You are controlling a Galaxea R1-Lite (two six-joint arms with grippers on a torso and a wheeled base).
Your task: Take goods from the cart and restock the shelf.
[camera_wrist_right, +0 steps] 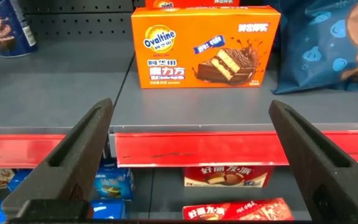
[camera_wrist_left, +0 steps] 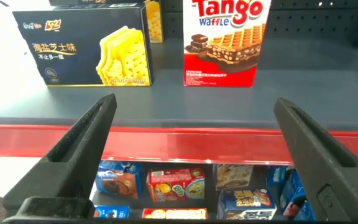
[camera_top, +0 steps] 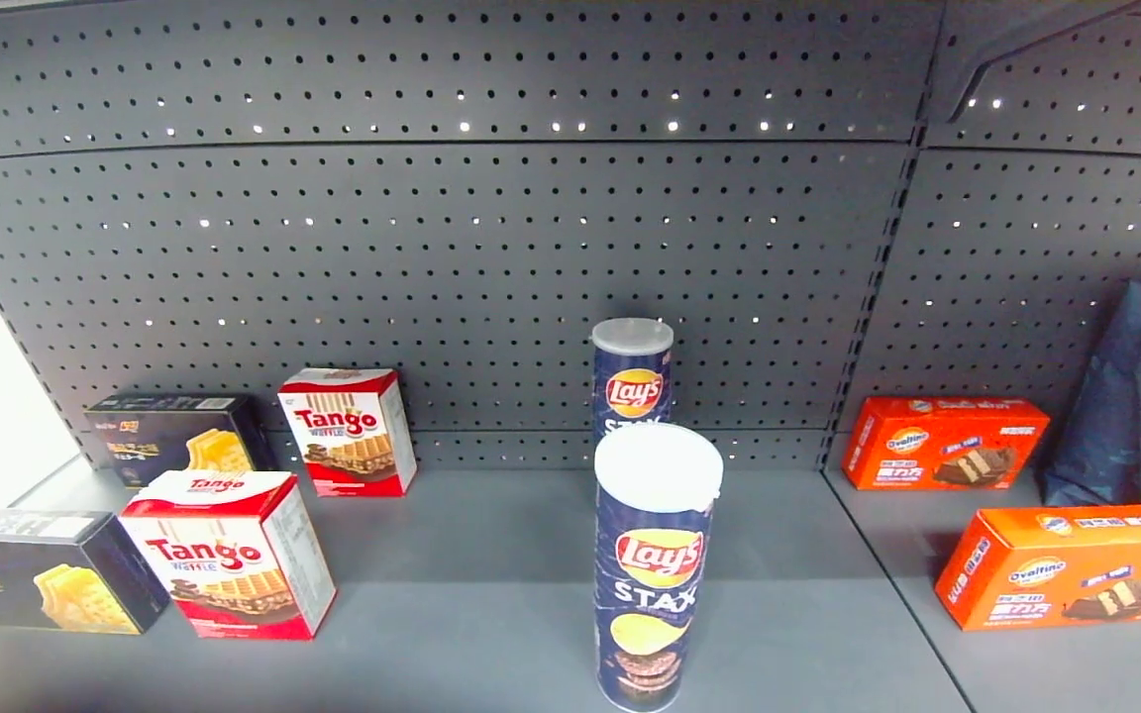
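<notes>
**Both jaws spread wide at the shelf's front edge, goods standing in rows**

From the head view the shelf (camera_top: 491, 555) carries its stock in pairs, front and back. At the left stand two dark cracker boxes, one forward (camera_top: 41, 569) and one behind (camera_top: 174, 436). Just beside them are two red-and-white waffle boxes (camera_top: 229, 560) (camera_top: 348, 431). Near the middle are two upright chip cans, the front can (camera_top: 655, 574) directly ahead of the rear can (camera_top: 632, 381), which stands close to the pegboard back (camera_top: 432, 248). Past a seam in the shelf, on the right, lie two orange cake boxes (camera_top: 1071, 564) (camera_top: 942, 441), with blue bags (camera_top: 1140, 396) at the far right.

The wrist views look in from lower down, in front of the shelf. In the left wrist view the left jaws are spread wide with nothing between them. They frame the front cracker box (camera_wrist_left: 92, 46) and front waffle box (camera_wrist_left: 222, 40). Below runs a red edge strip (camera_wrist_left: 179, 146), and under it a lower tier of packed snacks (camera_wrist_left: 176, 183).

In the right wrist view the right jaws are equally wide and empty, facing an orange cake box (camera_wrist_right: 204, 46). A blue bag (camera_wrist_right: 328, 43) is beside that box and a chip can (camera_wrist_right: 8, 28) stands off to the other side. The same red strip (camera_wrist_right: 229, 149) crosses here, with more boxes (camera_wrist_right: 225, 177) on the tier beneath.
</notes>
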